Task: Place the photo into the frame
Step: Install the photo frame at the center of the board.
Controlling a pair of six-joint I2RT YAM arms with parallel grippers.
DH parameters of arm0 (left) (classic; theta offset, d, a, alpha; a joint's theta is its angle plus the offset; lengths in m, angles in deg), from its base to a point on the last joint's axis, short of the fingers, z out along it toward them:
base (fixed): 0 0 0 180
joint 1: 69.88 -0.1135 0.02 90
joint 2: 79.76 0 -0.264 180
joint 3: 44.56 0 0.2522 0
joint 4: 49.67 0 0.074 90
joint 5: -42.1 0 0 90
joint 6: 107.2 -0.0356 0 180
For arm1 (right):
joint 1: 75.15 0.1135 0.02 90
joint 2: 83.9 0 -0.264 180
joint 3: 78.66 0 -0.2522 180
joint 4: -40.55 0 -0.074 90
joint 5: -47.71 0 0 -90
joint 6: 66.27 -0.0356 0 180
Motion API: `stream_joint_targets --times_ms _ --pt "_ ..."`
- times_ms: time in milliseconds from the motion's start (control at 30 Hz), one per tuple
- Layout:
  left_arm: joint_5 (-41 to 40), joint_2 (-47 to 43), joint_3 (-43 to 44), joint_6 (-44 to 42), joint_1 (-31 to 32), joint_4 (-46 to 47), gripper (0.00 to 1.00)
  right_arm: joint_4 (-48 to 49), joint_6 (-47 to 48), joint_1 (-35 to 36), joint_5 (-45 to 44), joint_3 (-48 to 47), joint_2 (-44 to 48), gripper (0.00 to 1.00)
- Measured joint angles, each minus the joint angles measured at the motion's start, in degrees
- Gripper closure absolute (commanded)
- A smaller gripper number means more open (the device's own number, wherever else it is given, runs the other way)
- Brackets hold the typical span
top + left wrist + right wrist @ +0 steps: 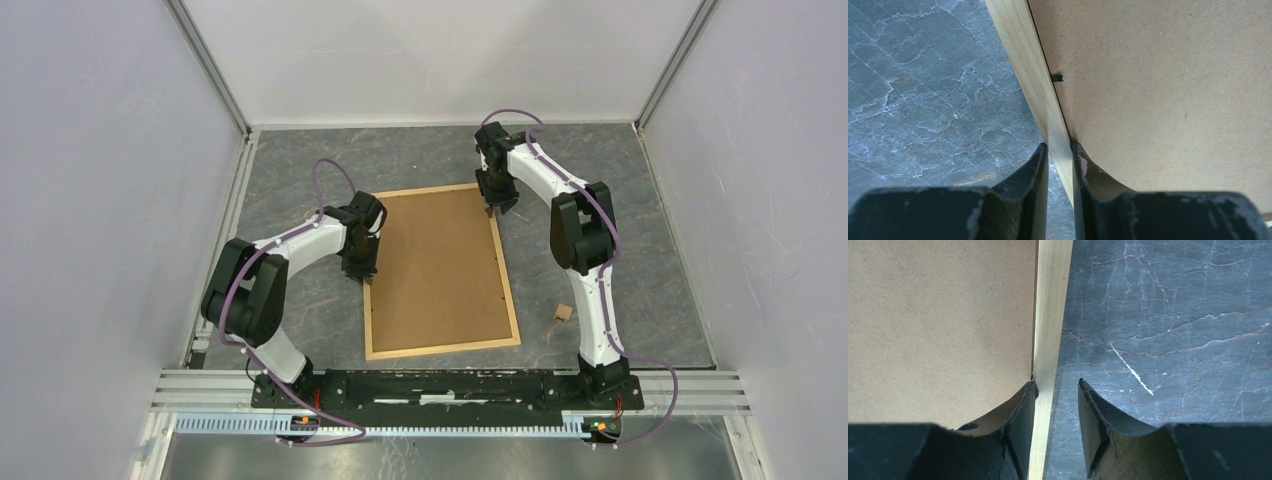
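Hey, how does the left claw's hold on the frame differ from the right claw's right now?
The left claw is shut on the frame's left wooden strip, both fingers touching it; the right claw straddles the right strip, its outer finger standing clear. The left claw sits midway along its side, the right claw near the far corner. Both are at the rim of the frame, which lies back up.

Frame: pale natural wood rim, plain brown fibreboard back. Counter: dark grey, white-veined marble pattern. Left claw, right claw: black. Small block right of Frame: tan.
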Motion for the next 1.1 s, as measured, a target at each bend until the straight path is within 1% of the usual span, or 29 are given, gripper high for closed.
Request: stream_joint_targets --times_ms 733,833,967,1100 --pt "0.0 0.0 0.0 0.0 0.0 0.02 0.98 0.46 -1.46 -0.11 -0.81 -0.04 -0.83 0.58" --pt "0.0 0.0 0.0 0.0 0.0 0.0 0.98 0.31 -1.38 -0.13 -0.42 -0.31 -1.09 0.56" --pt "0.0 0.0 0.0 0.0 0.0 0.02 0.98 0.68 -0.83 -0.28 0.44 0.04 -1.03 0.51" --pt "-0.02 0.0 -0.04 0.02 0.0 -0.02 0.98 3.96 0.02 -0.96 5.42 2.69 -0.2 0.44"
